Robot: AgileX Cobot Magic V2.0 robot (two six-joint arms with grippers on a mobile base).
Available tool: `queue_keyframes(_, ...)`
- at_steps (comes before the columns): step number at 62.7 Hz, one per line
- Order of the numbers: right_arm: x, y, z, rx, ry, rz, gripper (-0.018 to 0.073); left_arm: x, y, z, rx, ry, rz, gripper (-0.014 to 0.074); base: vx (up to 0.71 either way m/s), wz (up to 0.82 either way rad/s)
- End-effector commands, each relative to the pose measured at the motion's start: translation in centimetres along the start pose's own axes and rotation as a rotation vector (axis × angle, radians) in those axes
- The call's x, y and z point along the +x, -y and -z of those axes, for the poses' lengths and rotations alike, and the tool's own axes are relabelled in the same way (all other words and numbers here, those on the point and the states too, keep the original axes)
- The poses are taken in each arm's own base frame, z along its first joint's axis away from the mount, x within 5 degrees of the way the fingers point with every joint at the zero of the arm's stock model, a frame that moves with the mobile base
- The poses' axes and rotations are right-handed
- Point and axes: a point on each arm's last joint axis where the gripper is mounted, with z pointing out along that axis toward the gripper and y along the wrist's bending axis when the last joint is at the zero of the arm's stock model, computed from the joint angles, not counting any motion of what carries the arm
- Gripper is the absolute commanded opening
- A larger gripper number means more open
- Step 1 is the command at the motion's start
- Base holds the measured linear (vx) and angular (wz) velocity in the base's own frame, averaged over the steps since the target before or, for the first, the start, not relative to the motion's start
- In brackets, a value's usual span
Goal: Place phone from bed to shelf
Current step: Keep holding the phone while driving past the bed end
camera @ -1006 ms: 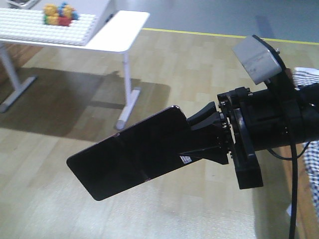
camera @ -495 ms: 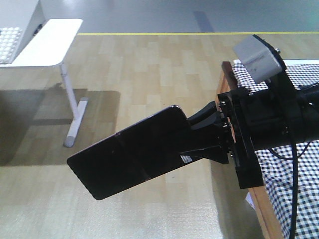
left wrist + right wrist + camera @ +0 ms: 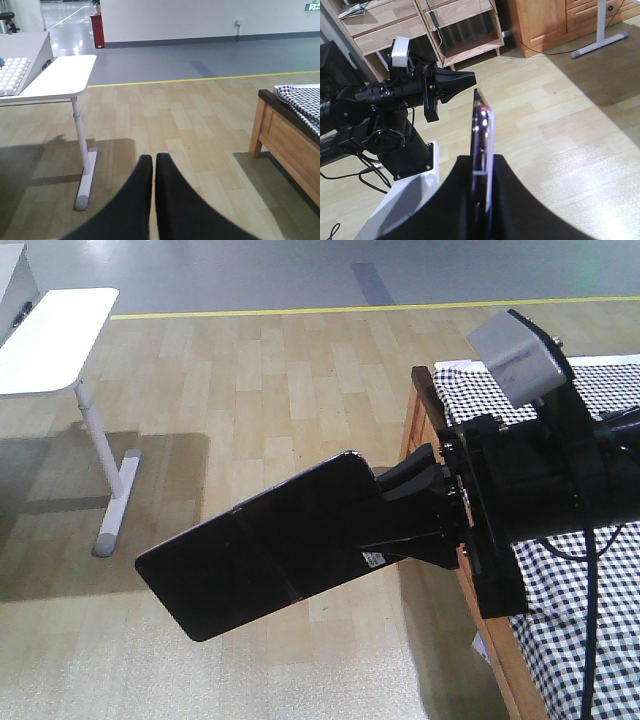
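Jaws of the right gripper (image 3: 398, 516) were clamped on one short end of the phone (image 3: 255, 565), which hung in mid-air at the centre of the front view. Its free end tilted toward the lower left above the wooden floor (image 3: 280, 390). Along the right edge lay the bed (image 3: 545, 640). Jaws of the left gripper (image 3: 153, 160) were pressed together, holding nothing. The shelf (image 3: 455, 12) stood at the upper left of the right wrist view, well apart from the phone.

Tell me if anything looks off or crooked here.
Nothing looks damaged. One oddity: the right gripper pinches the phone by one end only, so most of it juts out, tilted, over the wooden floor.
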Motion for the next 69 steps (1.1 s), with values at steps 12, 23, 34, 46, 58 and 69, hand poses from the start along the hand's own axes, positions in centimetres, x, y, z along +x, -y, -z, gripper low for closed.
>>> queue_keyframes(12,-1.50,-1.82,0.68,-0.094,0.081,0.022,-0.0001,-0.71,-0.08,0.07,-0.007,0.082,0.009,0.0001,0.08,-0.02)
queue_keyframes(23,-1.50,-1.82,0.68,-0.094,0.081,0.022,-0.0001,-0.71,-0.08,0.07,-0.007,0.082,0.009,0.0001,0.08,0.02)
queue_keyframes(34,-1.50,-1.82,0.68,-0.094,0.081,0.022,-0.0001,-0.71,-0.08,0.07,-0.007,0.082,0.009,0.0001,0.08,0.03)
queue_keyframes(46,-1.50,-1.82,0.68,-0.094,0.081,0.022,-0.0001,-0.71,-0.08,0.07,-0.007,0.082,0.009,0.0001,0.08,0.02)
queue_keyframes(58,-1.50,-1.82,0.68,-0.094,0.081,0.022,-0.0001,-0.71,-0.08,0.07,-0.007,0.082,0.009,0.0001,0.08,0.01)
queue_keyframes(69,-1.50,-1.82,0.68,-0.094,0.081,0.022,-0.0001,-0.71,-0.08,0.07,-0.007,0.082,0.009,0.0001,0.08,0.02)
